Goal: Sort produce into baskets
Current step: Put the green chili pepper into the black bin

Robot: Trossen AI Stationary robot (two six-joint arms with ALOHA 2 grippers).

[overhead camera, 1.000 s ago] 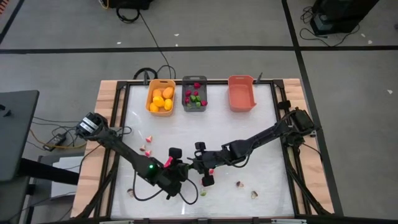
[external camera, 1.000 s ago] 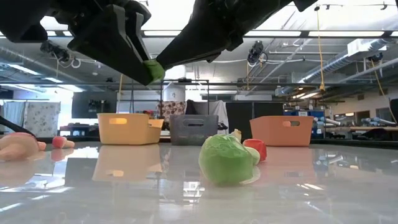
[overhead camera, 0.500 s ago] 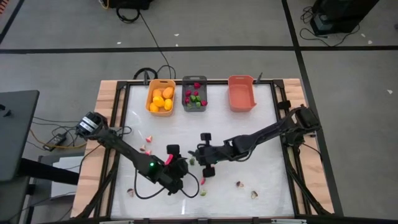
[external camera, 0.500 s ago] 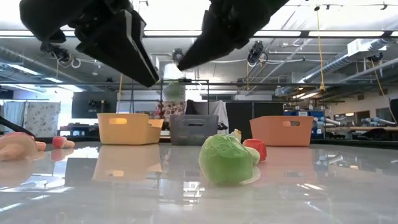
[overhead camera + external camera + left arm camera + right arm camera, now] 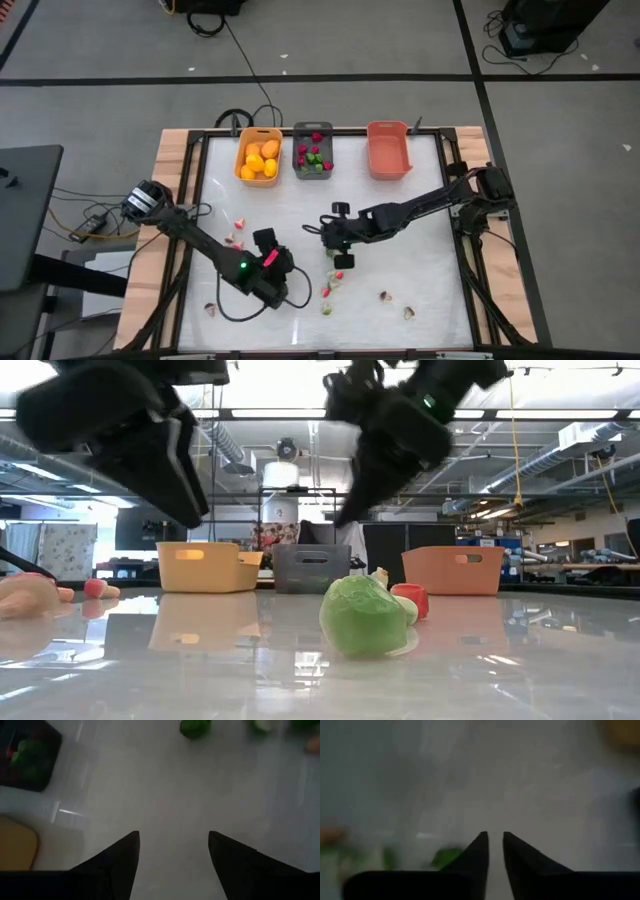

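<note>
The left gripper (image 5: 268, 250) hangs over the near-middle of the white table (image 5: 420, 200), its two dark fingers (image 5: 120, 857) spread well apart with only bare tabletop between them. The right gripper (image 5: 332, 228) is above the table's centre, reaching in from the right side; its fingers (image 5: 477, 851) stand close together with a narrow slit of table showing between them, and nothing is seen held there.

Along the far edge three baskets sit in a row. The yellow-orange basket (image 5: 258, 157) on the left holds rounded orange fruits (image 5: 260, 160). The dark grey basket (image 5: 313, 150) in the middle holds small red and green pieces (image 5: 314, 155). The salmon basket (image 5: 389, 150) on the right shows no contents from above.

Loose produce lies on the near half of the table. A green piece (image 5: 333, 254) sits just below the right gripper, with a small red piece (image 5: 338, 275) and another red one (image 5: 325, 292) nearer the front, and a pale green bit (image 5: 326, 310) beyond that. Two pinkish slices (image 5: 383, 295) and (image 5: 408, 312) lie toward the front right. On the left, pink pieces (image 5: 233, 240) rest beside the left arm, and a pale slice (image 5: 210, 309) lies near the front-left corner. From table height a rounded green piece (image 5: 362, 615) stands closest, with a red one (image 5: 412, 598) just behind it
</note>
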